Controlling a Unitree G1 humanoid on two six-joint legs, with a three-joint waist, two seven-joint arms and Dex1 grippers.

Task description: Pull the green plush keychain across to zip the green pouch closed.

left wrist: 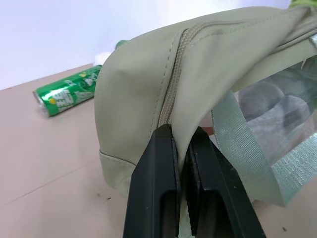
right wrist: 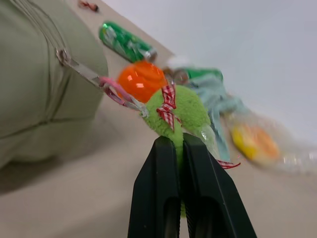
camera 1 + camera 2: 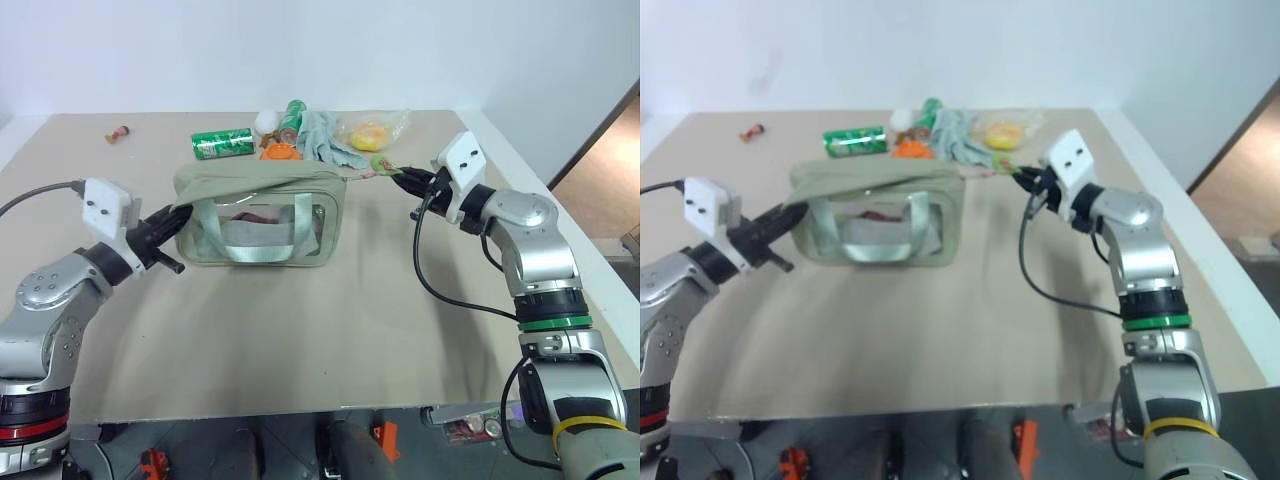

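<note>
The green pouch (image 3: 262, 215) stands on the table, its long zipper (image 1: 174, 74) running along the top and looking closed. My left gripper (image 3: 180, 218) is shut on the pouch's fabric at its left end, right by the zipper. The green plush keychain (image 2: 178, 113) hangs off the pouch's right end by a pinkish loop and the metal zipper pull (image 2: 74, 67). It carries a red checked ribbon. My right gripper (image 3: 403, 177) is shut on the keychain (image 3: 382, 163), held just right of the pouch and level with its top.
Behind the pouch lie a green soda can (image 3: 222, 144), an orange lid (image 3: 280, 152), a white ball (image 3: 266, 122), a grey-green glove (image 3: 325, 138) and a clear bag with something yellow (image 3: 370, 132). A small reddish item (image 3: 120, 132) sits far left. The table's right edge (image 3: 575, 235) is close to my right arm.
</note>
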